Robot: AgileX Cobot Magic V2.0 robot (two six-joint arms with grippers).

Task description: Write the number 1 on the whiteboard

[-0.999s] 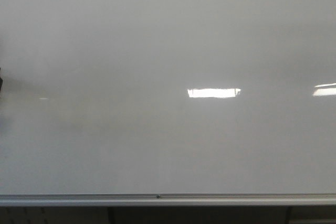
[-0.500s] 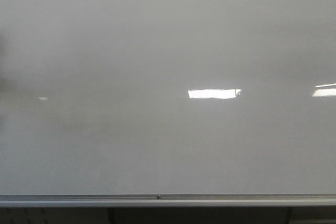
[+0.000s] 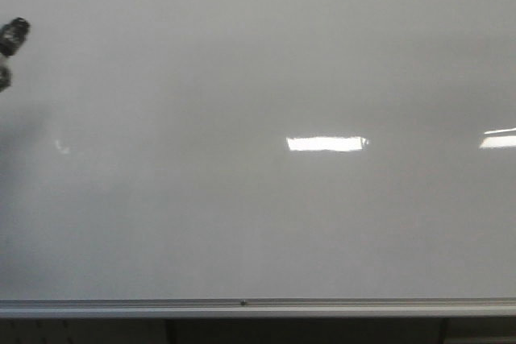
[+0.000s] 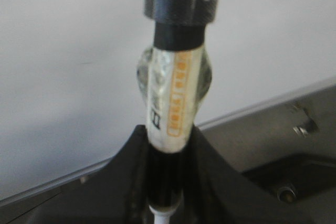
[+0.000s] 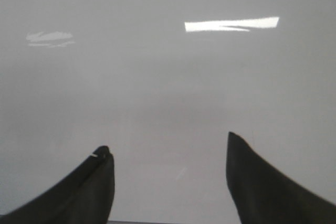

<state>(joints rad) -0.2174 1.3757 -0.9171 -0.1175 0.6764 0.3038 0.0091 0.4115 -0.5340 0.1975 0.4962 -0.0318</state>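
The whiteboard [image 3: 258,78] is glossy pale grey and fills the front view; no black stroke of the number 1 shows on it. My left gripper [image 4: 169,137] is shut on a marker [image 4: 176,93] with a black barrel, a white and orange label and a dark cap end, held before the board [image 4: 63,66] near its frame. A dark rounded end [image 3: 12,36] shows at the front view's far left edge; I cannot tell if it is the marker. My right gripper [image 5: 167,145] is open and empty, facing the bare board [image 5: 168,66].
The silver frame edge [image 3: 242,305] runs along the board's bottom, with dark space below it. Bright rectangular light reflections [image 3: 326,143] lie on the board at centre right and far right. A grey metal part with bolts [image 4: 302,124] sits beyond the frame.
A dark rounded end has come into the front view at the far left edge, where only a faint shadow showed before. The board's surface is unchanged.
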